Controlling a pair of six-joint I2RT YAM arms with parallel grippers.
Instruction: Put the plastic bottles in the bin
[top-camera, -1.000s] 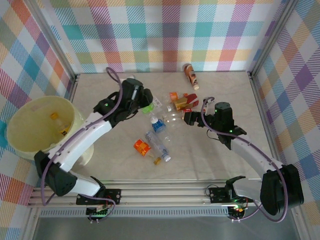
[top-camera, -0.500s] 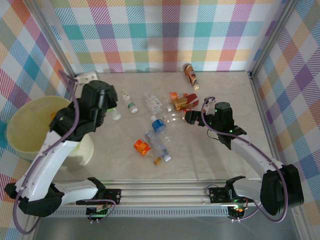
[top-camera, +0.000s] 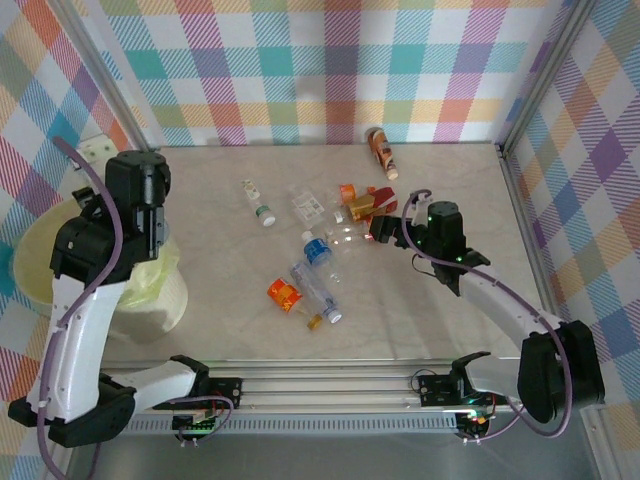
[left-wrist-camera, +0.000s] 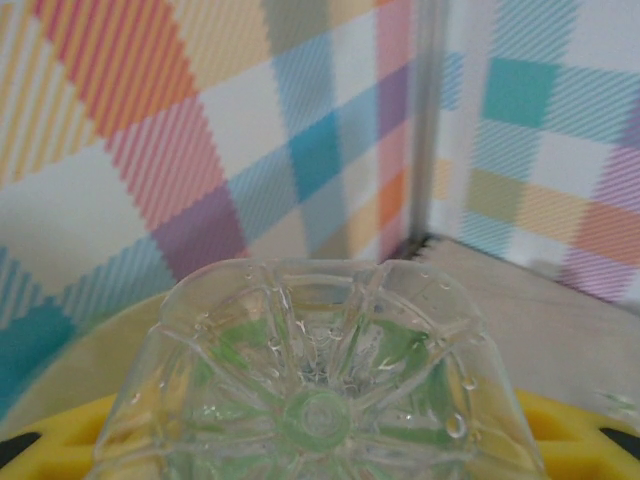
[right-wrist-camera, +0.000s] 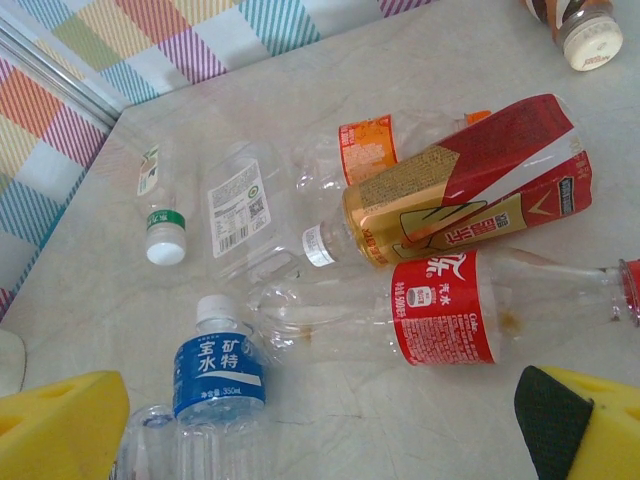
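Clear bottle (left-wrist-camera: 320, 400), gripped by left jaws, should release only once centred over the bin (top-camera: 35, 262); right jaws stand open.

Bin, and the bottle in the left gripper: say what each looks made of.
Bin: likely translucent plastic, pale yellow-green, dull sheen; its wall looks softly see-through. Held bottle: probably thin clear plastic, glossy; green shows through its moulded, ribbed base, with bright highlights.
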